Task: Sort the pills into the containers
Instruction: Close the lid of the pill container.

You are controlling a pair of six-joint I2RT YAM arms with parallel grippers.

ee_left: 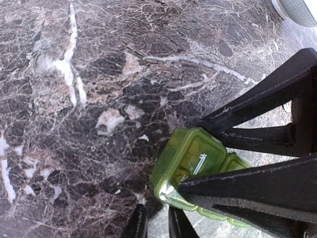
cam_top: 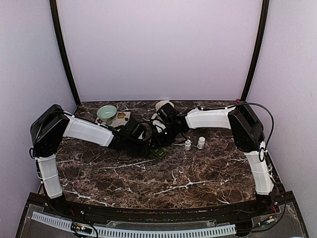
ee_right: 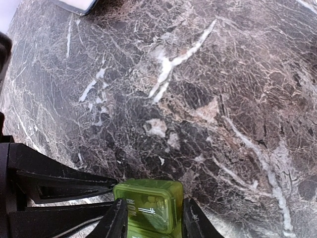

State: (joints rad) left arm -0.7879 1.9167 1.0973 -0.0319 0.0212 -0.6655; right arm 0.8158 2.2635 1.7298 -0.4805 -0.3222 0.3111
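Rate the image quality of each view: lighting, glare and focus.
Top view: dim with a violet cast, the pill box nearly lost in the dark centre. Left wrist view: marble table sharp, light glinting on the box lid. Right wrist view: marble crisp, box cropped at the bottom edge.

Both arms are folded in toward the middle of the table on my feed. Left arm (cam_top: 86, 131) climbs from its base to the left elbow (cam_top: 48, 128), high at the left edge, then the forearm slopes down and inward. Right arm (cam_top: 208, 119) mirrors it, with the right elbow (cam_top: 246, 126) out at the right edge and the forearm almost level. Left wrist (cam_top: 132, 133) and right wrist (cam_top: 168, 119) sit nearly nose to nose, both pitched down. Left gripper (ee_left: 156, 212) is almost closed, just a sliver between its fingers (ee_left: 138, 225). Its tips are at a corner of the box (ee_left: 190, 158), and I can't say if it's pinching anything. Right gripper (ee_right: 154, 206) has one finger snug against each side of the box.
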